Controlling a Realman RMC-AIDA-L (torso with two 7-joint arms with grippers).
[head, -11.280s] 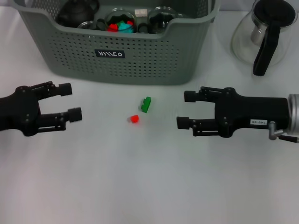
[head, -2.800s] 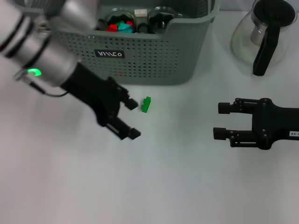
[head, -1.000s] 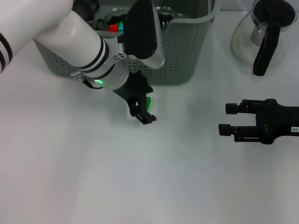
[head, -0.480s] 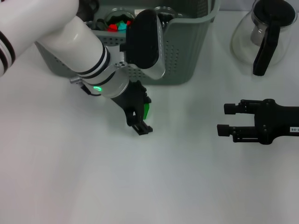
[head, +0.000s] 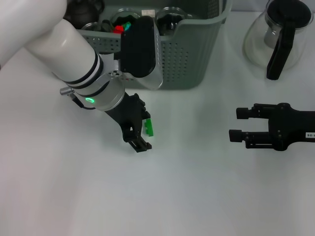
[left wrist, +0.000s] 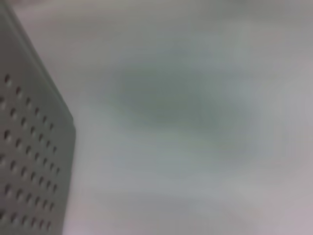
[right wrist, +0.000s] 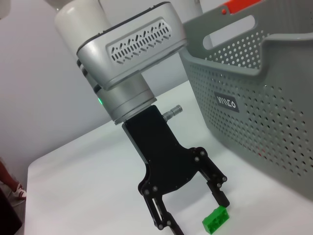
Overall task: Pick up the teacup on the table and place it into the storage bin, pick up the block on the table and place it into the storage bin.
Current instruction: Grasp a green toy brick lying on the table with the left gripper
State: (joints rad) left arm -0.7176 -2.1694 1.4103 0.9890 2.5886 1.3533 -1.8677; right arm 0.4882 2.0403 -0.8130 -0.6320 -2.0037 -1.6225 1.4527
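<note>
The work surface is a plain white table (head: 197, 187). At its far edge stands the grey-green storage bin (head: 187, 54), walls perforated, holding dark crockery and some small red and blue pieces. A glass carafe (head: 275, 34) with a black handle stands on the table to the right of the bin, apart from it.

My left gripper (head: 142, 133) is lowered over the table just in front of the bin's near wall. Its fingers are spread, and the green block (head: 148, 127) sits between them. The right wrist view shows the block (right wrist: 215, 218) lying on the table, beside the tip of one finger (right wrist: 221, 193) with the other finger (right wrist: 164, 218) clear of it on the opposite side; I am not gripping it. My left wrist view shows only a corner of the bin wall (left wrist: 29, 161) and blurred table.

My right gripper (head: 235, 124) hangs above the table at the right, well apart from the block, fingers parted and holding nothing.

No teacup can be made out on the table; whether one is among the dark crockery in the bin cannot be told.
</note>
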